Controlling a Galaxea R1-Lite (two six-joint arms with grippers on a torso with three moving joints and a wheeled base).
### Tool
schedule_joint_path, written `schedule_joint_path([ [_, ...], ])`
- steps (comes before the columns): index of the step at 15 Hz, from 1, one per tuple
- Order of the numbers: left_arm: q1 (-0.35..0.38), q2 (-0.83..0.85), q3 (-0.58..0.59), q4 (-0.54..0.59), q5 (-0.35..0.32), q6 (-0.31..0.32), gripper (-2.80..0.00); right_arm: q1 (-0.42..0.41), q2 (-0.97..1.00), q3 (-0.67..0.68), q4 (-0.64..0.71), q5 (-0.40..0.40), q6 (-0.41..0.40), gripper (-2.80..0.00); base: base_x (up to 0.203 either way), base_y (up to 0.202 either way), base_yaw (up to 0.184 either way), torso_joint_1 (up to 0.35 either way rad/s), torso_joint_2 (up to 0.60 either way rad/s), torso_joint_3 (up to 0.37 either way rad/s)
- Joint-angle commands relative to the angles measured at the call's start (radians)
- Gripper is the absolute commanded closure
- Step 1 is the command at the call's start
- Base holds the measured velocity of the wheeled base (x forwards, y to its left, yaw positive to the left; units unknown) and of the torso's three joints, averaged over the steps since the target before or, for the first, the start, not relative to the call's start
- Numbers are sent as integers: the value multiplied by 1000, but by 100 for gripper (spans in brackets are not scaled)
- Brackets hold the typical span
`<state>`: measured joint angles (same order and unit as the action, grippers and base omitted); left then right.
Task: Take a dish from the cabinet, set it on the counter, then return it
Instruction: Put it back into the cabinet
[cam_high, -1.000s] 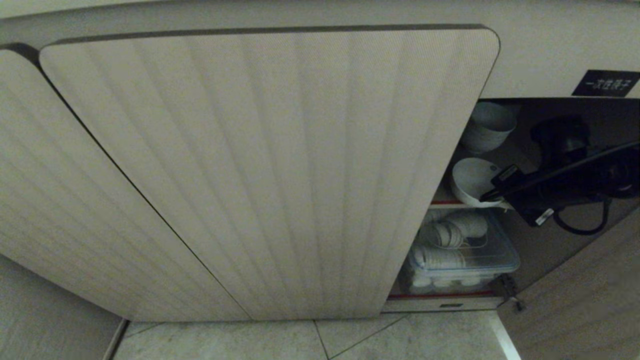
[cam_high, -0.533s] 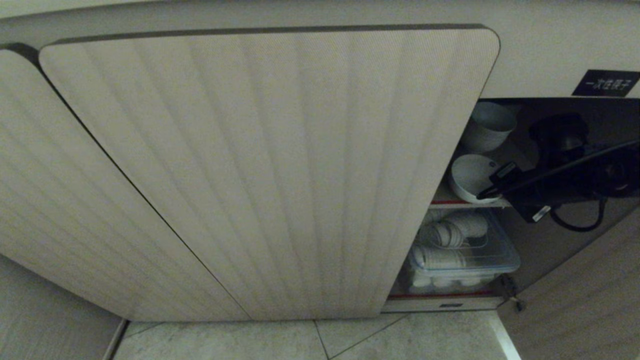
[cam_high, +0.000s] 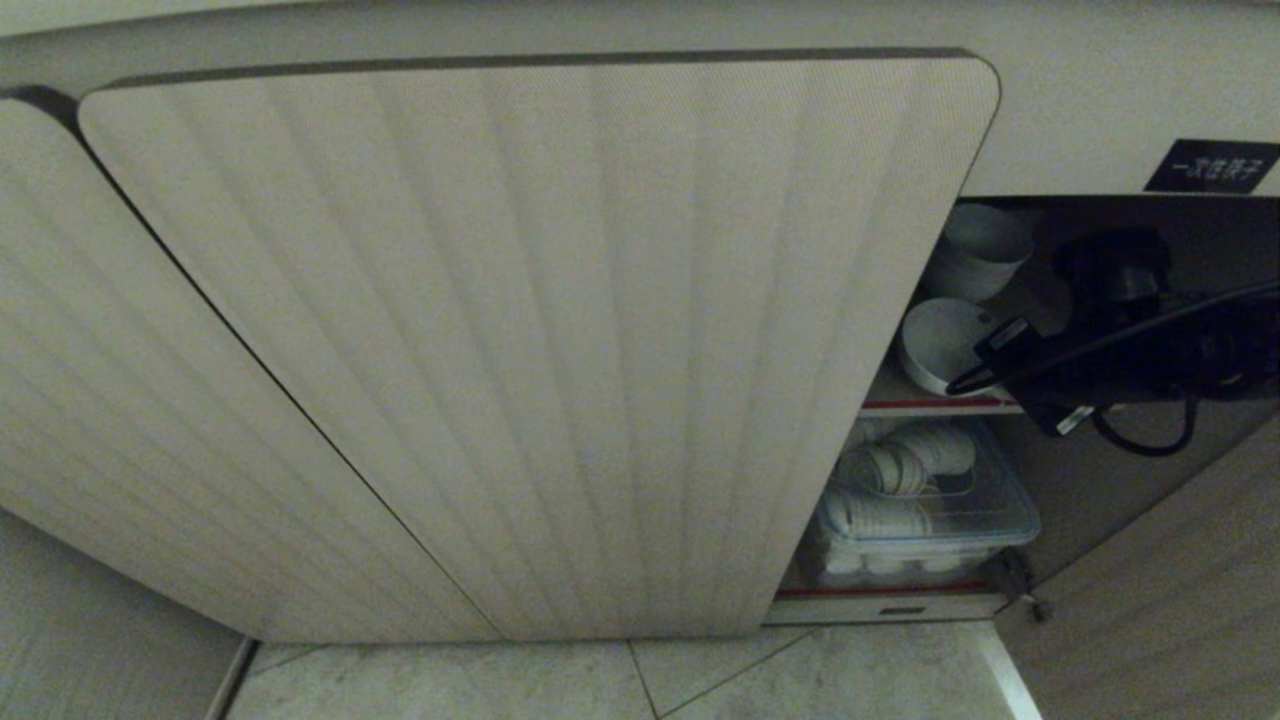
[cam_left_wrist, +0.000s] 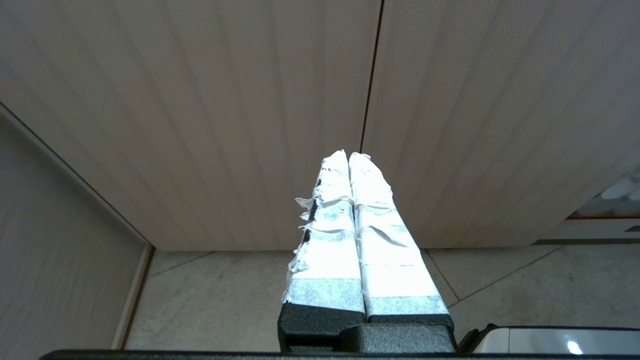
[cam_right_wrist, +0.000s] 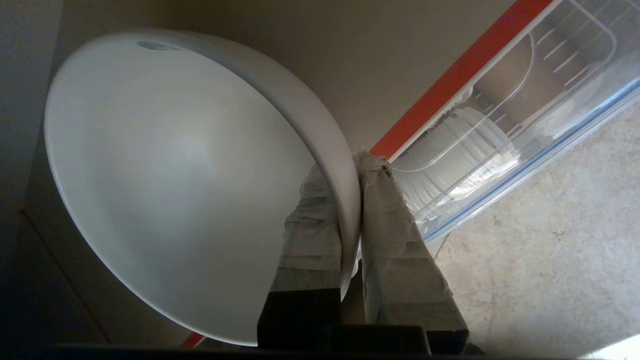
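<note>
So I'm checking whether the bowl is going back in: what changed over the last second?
The right gripper, shut on the dish at its rim, carried it up and slightly left in the head view, deeper over the red-edged shelf. The grip stayed, as did the cabinet door, the tub of bowls and the shut left gripper.

We see a clear plastic box (cam_high: 925, 520) of stacked white bowls (cam_high: 880, 470) on the bottom shelf; a pale cup (cam_high: 978, 250) sits above; tiled floor (cam_high: 620, 685) lies below.

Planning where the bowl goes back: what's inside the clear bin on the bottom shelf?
Stacks of white dishes lie in the bin; the door hides its left end.
</note>
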<state>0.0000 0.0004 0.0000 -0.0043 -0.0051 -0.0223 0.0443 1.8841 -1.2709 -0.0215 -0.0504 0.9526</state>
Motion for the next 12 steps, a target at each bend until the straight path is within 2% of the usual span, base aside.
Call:
schedule_joint_path([
  [1,0,0,0,0,1,-1,0,0,3,-1,-2,0,6,0,0,0,0,0,0,0],
  [12,0,0,0,0,1,-1,0,0,18,-5,-23,8,8,0,0,0,0,0,0,0],
])
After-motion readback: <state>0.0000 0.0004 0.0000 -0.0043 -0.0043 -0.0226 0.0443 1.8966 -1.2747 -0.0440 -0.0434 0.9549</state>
